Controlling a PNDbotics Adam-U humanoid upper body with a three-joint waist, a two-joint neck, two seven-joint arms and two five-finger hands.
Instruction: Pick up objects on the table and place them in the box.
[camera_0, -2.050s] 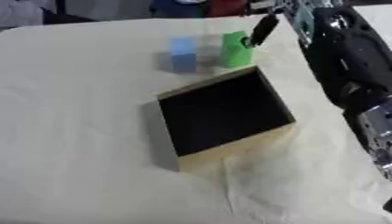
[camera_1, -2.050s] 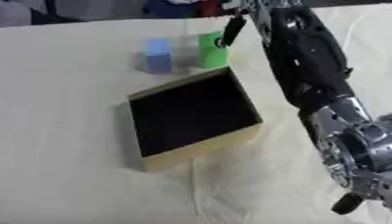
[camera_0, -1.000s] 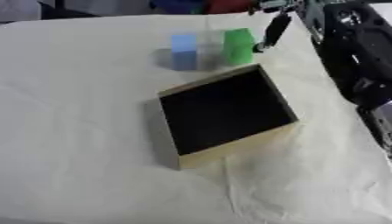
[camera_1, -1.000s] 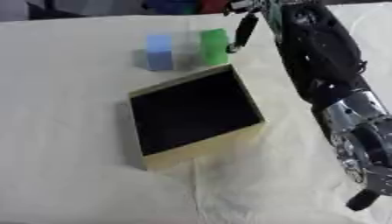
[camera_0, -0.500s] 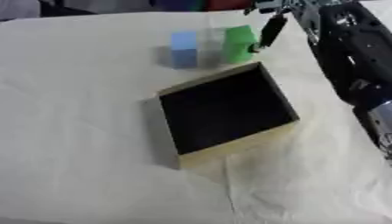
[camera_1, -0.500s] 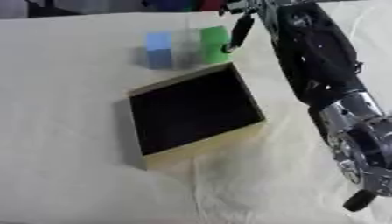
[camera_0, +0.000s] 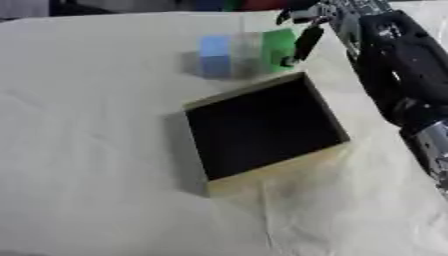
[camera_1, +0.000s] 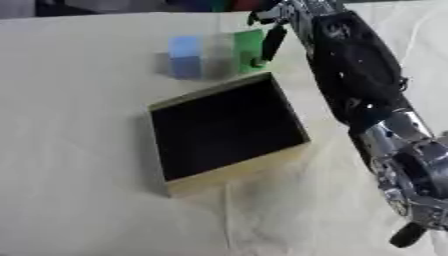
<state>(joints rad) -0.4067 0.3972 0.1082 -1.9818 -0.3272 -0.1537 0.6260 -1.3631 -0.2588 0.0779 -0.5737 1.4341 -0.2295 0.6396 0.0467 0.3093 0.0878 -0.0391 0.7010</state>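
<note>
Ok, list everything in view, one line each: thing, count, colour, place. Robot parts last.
box: one, tan walls, black inside, open, mid-table, nothing seen inside.
blue block: one, light blue, beyond the box's far edge, left of the green block.
green block: one, green, beyond the box's far right corner.
table cloth: one, cream, wrinkled, covers the table.
right hand: one, black, at the green block's right side, fingers pointing left and partly down; contact unclear.
right arm: one, black and silver, along the right edge.
</note>
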